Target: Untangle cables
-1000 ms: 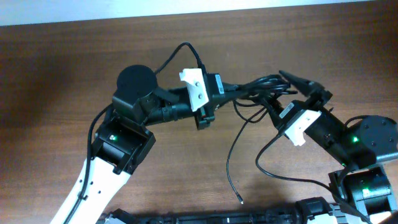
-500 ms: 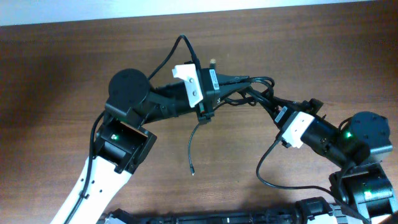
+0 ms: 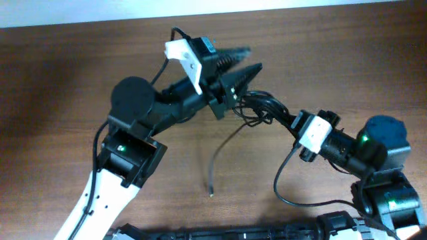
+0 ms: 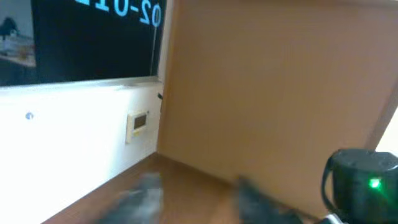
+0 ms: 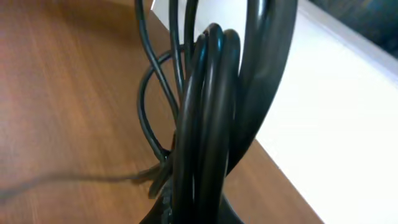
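Cut-off "02" on black screen (image 4: 93, 37)

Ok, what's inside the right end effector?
A bundle of black cables, looped and overlapping, sits in the shut right end effector. One loose end trails away from it. The cords hide its fingertips, so the exact grip point is unseen.

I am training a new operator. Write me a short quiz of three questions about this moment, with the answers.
1. True or false: the right gripper is shut on the cables.
2. The left gripper is: A. open, holding nothing; B. shut on a plug; C. out of the overhead view.
3. Fill in: in the overhead view, one thin loose end trails from the cables toward the ____ edge of the picture.

Key: 1. True. 2. A. 3. bottom.
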Tool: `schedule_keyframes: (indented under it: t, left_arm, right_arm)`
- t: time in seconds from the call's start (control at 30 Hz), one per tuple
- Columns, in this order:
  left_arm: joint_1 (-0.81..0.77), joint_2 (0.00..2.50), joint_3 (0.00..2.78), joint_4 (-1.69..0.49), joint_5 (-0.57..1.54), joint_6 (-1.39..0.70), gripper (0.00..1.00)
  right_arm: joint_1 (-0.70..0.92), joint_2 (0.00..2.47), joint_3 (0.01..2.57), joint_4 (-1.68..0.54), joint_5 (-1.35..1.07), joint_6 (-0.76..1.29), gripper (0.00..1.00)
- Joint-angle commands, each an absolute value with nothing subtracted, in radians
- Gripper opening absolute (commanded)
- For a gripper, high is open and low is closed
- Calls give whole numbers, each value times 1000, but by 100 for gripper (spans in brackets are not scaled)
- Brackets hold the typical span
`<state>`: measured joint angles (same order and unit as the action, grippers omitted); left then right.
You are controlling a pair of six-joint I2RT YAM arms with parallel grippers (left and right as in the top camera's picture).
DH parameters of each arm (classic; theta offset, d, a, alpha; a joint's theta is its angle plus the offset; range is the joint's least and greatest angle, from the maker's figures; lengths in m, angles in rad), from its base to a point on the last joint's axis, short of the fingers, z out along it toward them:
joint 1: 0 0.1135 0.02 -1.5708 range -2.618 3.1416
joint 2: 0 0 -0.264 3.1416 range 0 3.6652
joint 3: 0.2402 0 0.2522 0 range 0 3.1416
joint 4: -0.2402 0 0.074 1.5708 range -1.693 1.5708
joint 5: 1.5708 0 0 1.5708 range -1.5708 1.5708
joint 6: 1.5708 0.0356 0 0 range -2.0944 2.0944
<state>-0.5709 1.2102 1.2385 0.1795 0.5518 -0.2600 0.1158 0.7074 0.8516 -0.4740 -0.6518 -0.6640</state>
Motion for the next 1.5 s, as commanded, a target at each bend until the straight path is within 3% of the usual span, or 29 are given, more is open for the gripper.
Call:
schedule_keyframes:
  t: [0.0, 0.13, 0.47, 0.73, 0.87, 0.97, 1.2, 1.23, 1.27, 1.47]
  left_arm:
    - [-569, 1195, 1259, 151, 519, -276, 81]
    - [-564, 1195, 1259, 81, 514, -275, 99]
    - [-443, 1175, 1259, -27, 515, -276, 99]
    - [-403, 1174, 1259, -93, 567, -276, 99]
    - [-403, 1175, 1258, -93, 635, -277, 99]
    - [-404, 1176, 1259, -92, 659, -329, 99]
    - [-432, 1176, 1259, -54, 778, -382, 99]
    - [-434, 1176, 1259, -53, 797, -382, 99]
    - [-434, 1176, 1259, -48, 825, -382, 99]
    - [-434, 1176, 1259, -1, 938, -381, 99]
  right_arm:
    - [117, 697, 855, -402, -648, -511, 4]
    - [117, 697, 855, -295, -648, -393, 4]
    - [117, 697, 855, -192, -487, -200, 4]
    - [117, 697, 855, 31, -571, -85, 4]
    - [117, 697, 855, 133, -636, 70, 4]
    - [117, 697, 855, 191, -773, 69, 4]
    - [117, 709, 855, 187, -816, 68, 4]
    - [117, 721, 855, 187, -816, 68, 5]
    - [117, 733, 855, 187, -817, 68, 13]
    - [117, 769, 855, 188, -810, 68, 13]
